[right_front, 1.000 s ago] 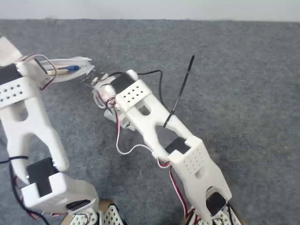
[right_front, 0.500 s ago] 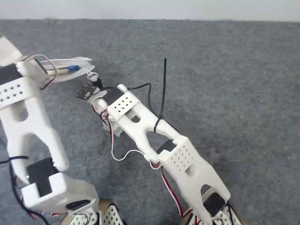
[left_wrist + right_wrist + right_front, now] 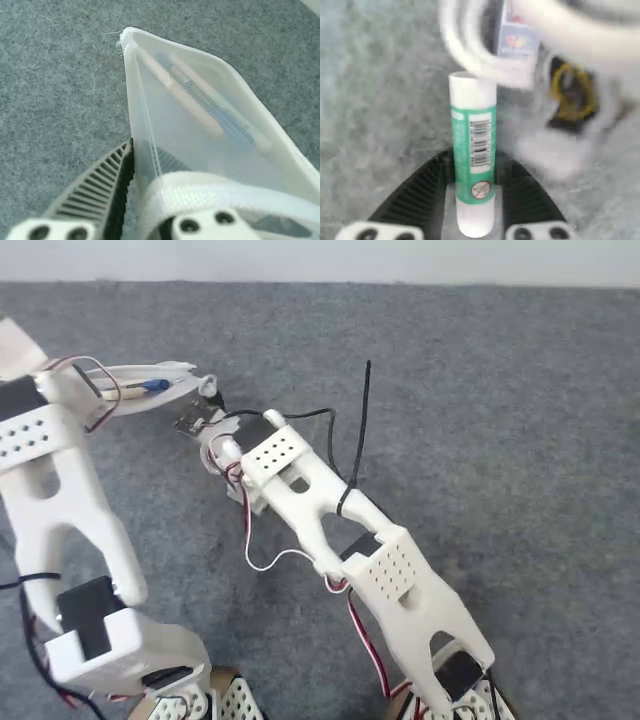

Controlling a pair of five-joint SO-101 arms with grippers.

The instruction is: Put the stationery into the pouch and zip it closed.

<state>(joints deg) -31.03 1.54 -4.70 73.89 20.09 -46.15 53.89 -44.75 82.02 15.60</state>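
A translucent white mesh pouch hangs off the carpet at the far left, with a blue pen showing through it. My left gripper is shut on the pouch's edge, and a pink pencil and blue pen lie inside. A green and white glue stick lies flat between the jaws of my right gripper, which is closing on it. The stick's white cap sits away from the pouch's right end. Something white is a blur right above the stick.
Grey carpet covers the whole table and lies bare to the right of the arms. A black cable tie sticks up from the right arm. Loose red and white wires hang under it.
The right arm moved down and a little to the side. Its gripper is now closing on the glue stick. The left arm held still.
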